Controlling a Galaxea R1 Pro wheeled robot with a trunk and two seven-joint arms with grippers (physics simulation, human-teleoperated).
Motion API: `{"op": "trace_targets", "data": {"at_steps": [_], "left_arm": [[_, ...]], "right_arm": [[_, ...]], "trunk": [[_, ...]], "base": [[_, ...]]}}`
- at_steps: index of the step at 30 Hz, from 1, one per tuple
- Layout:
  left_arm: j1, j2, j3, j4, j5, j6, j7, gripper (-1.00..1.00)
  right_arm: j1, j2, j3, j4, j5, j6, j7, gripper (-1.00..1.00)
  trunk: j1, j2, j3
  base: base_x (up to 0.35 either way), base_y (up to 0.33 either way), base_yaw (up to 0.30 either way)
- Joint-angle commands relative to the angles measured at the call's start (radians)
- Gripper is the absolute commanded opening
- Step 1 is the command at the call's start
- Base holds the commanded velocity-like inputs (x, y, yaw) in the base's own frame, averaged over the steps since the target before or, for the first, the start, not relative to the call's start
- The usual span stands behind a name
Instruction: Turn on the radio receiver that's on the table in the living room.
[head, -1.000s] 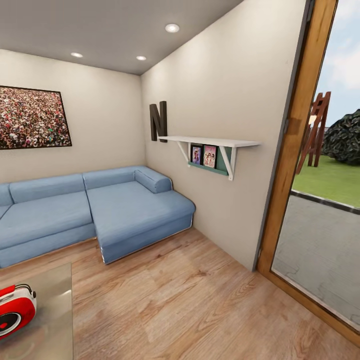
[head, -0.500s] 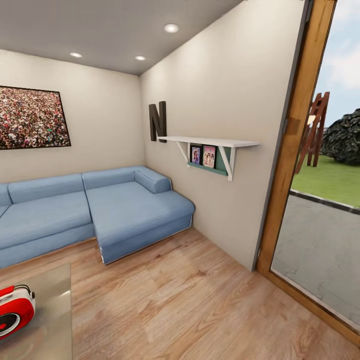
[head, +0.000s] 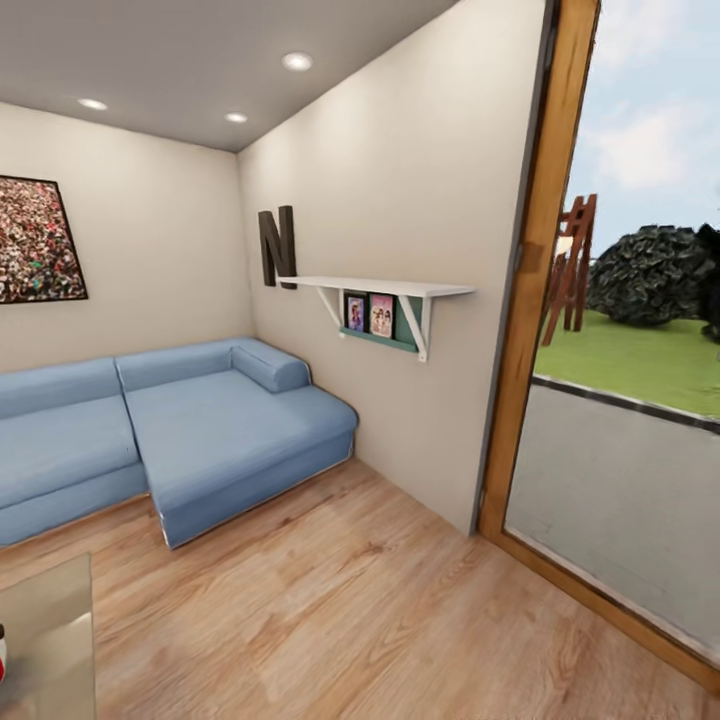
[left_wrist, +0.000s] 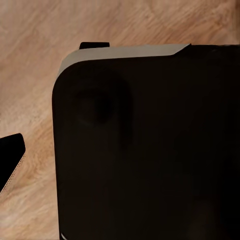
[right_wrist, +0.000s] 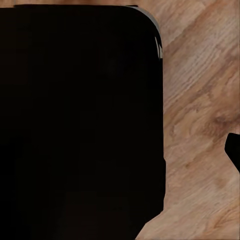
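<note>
Down in the near-left corner of the head view you can just catch the corner of the desk (head: 45, 640), that low glassy-looking top, and right at the picture's left edge there's a tiny sliver of red and white, which I'd guess is the radio receiver (head: 2, 652). Too little of it shows to say which way its face or long side points.

The rest is living room: blue sofa (head: 170, 430) along the far wall, crowd picture (head: 35, 240) above it, a white wall shelf (head: 385, 290) with a couple of small frames, a big letter N (head: 277, 247), and a wood-framed glass door (head: 535, 280) on the right looking out at grass.

Both wrist cameras are looking down at wood plank floor (left_wrist: 30, 55), with a big dark rounded slab, probably the robot's own base, in front. Can't tell whether either set of fingers is spread or pressed together.

So the radio lies off to the robot's left and low. My read: it needs to swing left before anything else, and the left arm looks like the nearer one.
</note>
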Motion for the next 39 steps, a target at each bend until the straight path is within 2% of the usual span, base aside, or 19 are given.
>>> {"op": "trace_targets", "data": {"at_steps": [1,7,27,39], "left_arm": [[0.0,0.0,0.0,0.0,0.001,0.0,0.0,1.0],[0.0,0.001,0.0,0.0,0.003,0.003,0.001,1.0],[0.001,0.0,0.0,0.0,0.002,0.004,0.002,1.0],[0.0,0.001,0.001,0.0,0.003,0.003,0.001,1.0]], "right_arm": [[0.0,0.0,0.0,0.0,0.0,0.0,0.0,1.0],[0.0,0.0,0.001,0.0,0.001,0.001,-0.002,1.0],[0.0,0.002,0.002,0.0,0.002,-0.001,-0.004,1.0],[0.0,0.0,0.003,0.0,0.002,-0.004,-0.004,1.0]], "trunk": [[0.0,0.0,0.001],[0.0,0.0,0.003],[0.0,0.0,0.003],[0.0,0.0,-0.002]], "base": [[0.123,-0.016,-0.25],[0.246,-0.069,-0.116],[0.299,-0.091,-0.004],[0.31,-0.018,0.227]]}}
